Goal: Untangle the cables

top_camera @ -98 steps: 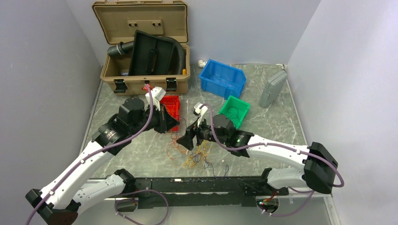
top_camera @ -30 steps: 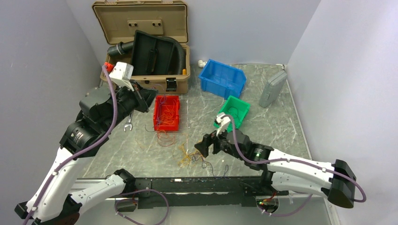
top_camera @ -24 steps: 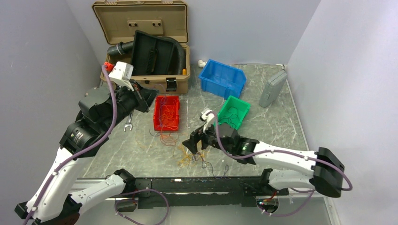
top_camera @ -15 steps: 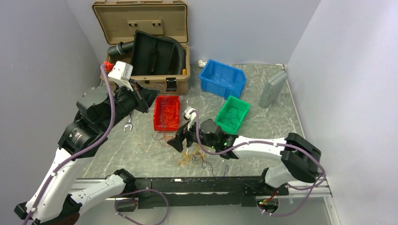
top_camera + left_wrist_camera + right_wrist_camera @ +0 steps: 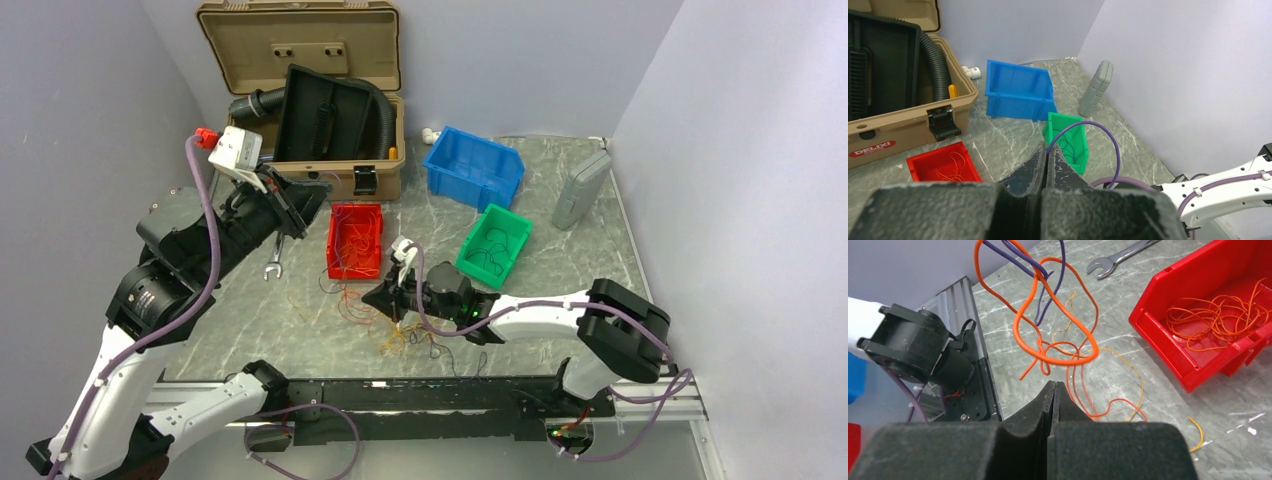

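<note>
The cables (image 5: pixel 402 335) lie as a loose tangle of thin orange, yellow and dark wires near the table's front edge, with more orange strands (image 5: pixel 345 300) trailing toward the red bin. My right gripper (image 5: pixel 388 298) is low at the tangle's far edge. In the right wrist view it (image 5: pixel 1054 385) is shut, with no wire visible between the tips. Orange loops (image 5: pixel 1055 327) and purple wires (image 5: pixel 1040 270) sit just beyond the tips, and thin orange strands run past the right finger. My left gripper (image 5: pixel 305 195) is raised at the left, shut on a purple wire.
A red bin (image 5: pixel 357 240) holds orange wires (image 5: pixel 1218 315). A green bin (image 5: pixel 492 243) holds dark wires. A blue bin (image 5: pixel 474 165), an open tan case (image 5: pixel 300 100) with a black hose and a grey case (image 5: pixel 580 188) stand further back. A wrench (image 5: pixel 275 262) lies left of the red bin.
My right arm has moved a little left at the tangle, and its gripper went from open to shut. The left arm has drawn up, back and left.
</note>
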You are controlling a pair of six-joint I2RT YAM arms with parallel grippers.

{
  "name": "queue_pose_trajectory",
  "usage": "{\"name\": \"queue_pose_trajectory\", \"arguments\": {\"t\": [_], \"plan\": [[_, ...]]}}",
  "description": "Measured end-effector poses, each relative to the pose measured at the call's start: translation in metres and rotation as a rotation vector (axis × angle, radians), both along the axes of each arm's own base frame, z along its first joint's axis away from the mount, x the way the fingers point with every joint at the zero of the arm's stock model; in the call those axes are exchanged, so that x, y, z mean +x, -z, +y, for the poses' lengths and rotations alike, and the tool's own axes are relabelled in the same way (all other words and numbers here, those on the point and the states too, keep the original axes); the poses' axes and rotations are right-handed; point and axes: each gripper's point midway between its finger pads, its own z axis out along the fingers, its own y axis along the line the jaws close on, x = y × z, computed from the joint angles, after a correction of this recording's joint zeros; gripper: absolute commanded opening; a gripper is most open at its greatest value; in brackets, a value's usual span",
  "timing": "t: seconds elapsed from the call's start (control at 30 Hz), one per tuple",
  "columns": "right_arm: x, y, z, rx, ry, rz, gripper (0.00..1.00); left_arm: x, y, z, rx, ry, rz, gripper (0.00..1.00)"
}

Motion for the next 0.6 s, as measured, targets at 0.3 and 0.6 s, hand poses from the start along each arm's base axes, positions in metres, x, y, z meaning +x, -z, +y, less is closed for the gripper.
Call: {"name": "queue_pose_trajectory", "arguments": {"t": [0.3,0.6], "plan": [[-0.008,-0.004,-0.016,0.018,-0.003,-0.014,0.63,0.000,0.000,0.001,0.001,-0.003,-0.001,0.00],[-0.016,-0.024,0.002,0.018,-0.081,-0.095,0.66,0.003,-0.003,-0.002,0.002,0.000,0.000,0.00]]}}
